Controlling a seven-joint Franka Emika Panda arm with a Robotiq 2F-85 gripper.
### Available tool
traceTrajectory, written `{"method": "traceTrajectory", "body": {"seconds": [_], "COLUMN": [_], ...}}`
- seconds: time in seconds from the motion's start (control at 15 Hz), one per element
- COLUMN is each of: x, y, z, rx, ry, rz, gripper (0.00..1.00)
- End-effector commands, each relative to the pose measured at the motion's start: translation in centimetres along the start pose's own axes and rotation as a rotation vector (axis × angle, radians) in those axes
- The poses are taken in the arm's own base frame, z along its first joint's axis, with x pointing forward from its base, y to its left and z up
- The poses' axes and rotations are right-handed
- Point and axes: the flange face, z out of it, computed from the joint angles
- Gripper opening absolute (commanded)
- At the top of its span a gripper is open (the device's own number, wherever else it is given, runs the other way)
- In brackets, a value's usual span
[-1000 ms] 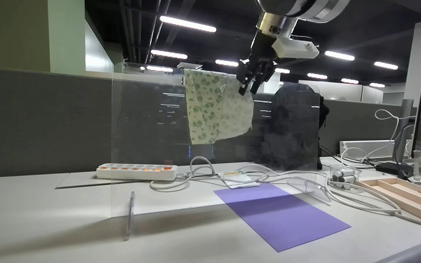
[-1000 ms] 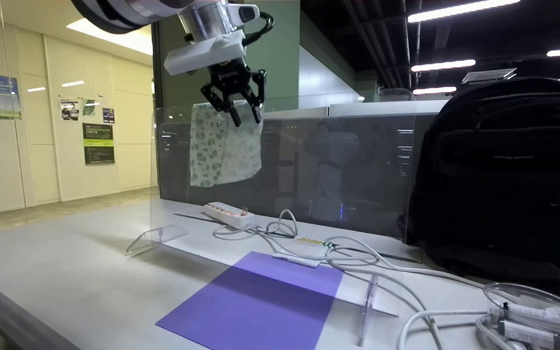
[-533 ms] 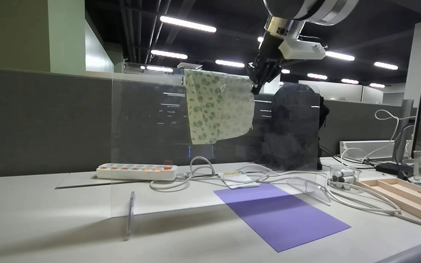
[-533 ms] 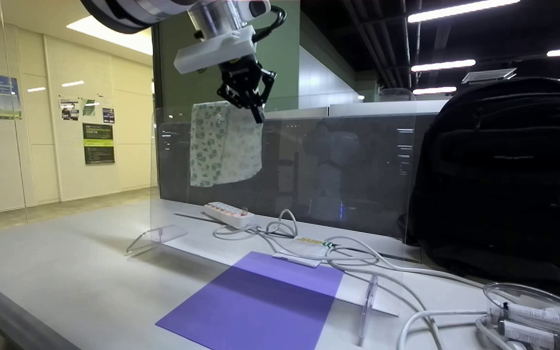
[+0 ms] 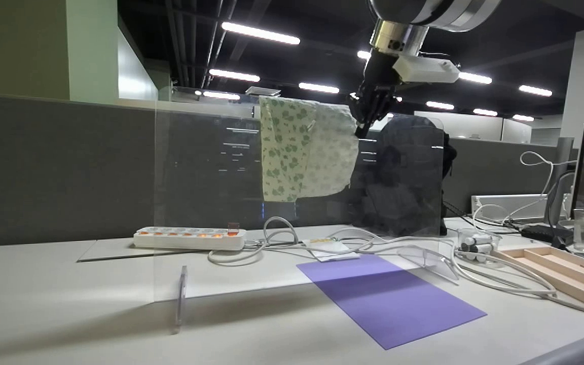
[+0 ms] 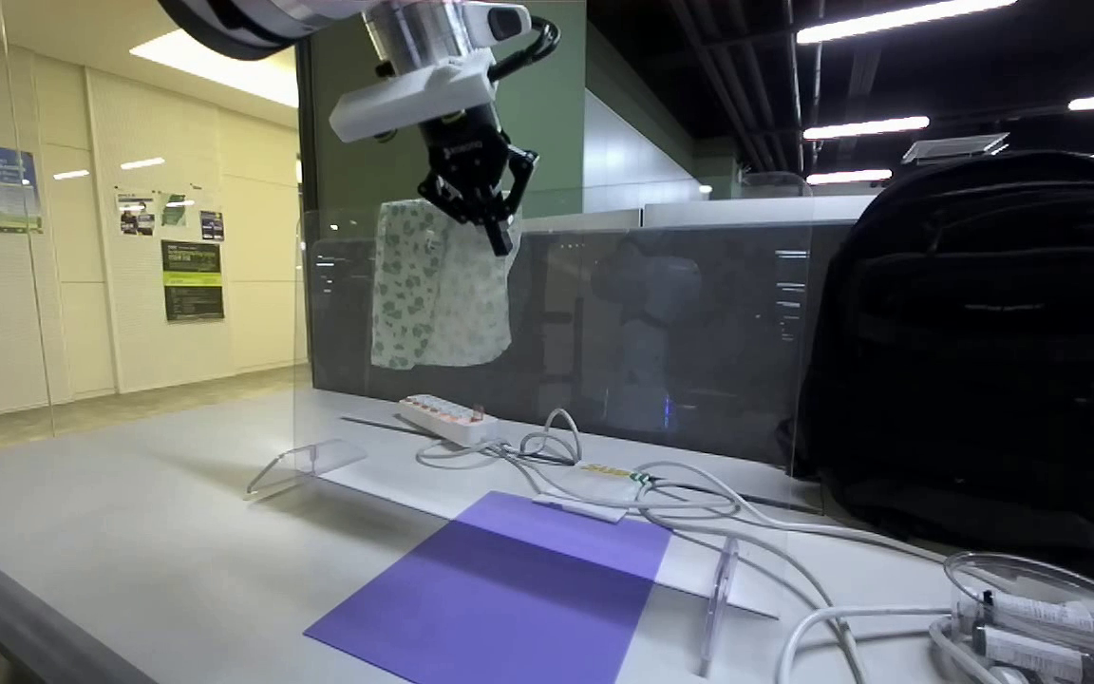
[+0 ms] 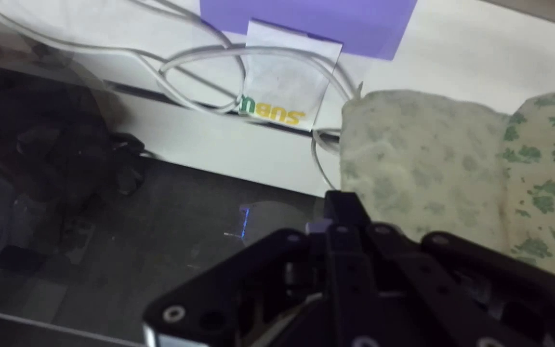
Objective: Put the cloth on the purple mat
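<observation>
Pinching, with the narrowed pincer (image 5: 363, 132), one upper side of the cloth (image 5: 304, 152), draped over the top edge of the transparent panel (image 5: 206, 192), well above the surface (image 5: 251, 334) and apart from the purple mat (image 5: 396, 309) (both exterior views).

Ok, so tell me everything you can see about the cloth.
The cloth looks like thin, soft fabric, cream to pale green. One vertical strip carries a crisp green leaf-like print; beside it, a paler part shows it only faintly, perhaps the reverse side. It hangs at the top edge of the clear panel, its uneven lower hem above the desk, not on the purple mat. The gripper looks closed on its side edge near an upper corner; the pinch itself is unclear.
</observation>
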Motion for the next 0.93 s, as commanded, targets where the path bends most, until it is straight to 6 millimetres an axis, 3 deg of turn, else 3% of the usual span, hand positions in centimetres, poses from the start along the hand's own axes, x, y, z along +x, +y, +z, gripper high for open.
{"method": "traceTrajectory", "body": {"seconds": [0.0, 0.4, 0.87], "x": [-2.5, -6.0, -7.2], "y": [-0.3, 0.0, 0.9], "z": [-0.8, 0.4, 2.2], "rx": [0.008, 0.041, 0.071], "ry": [-0.14, -0.372, -0.477], "rz": [-0.001, -0.012, 0.034], "gripper": [0.0, 0.0, 0.0]}}
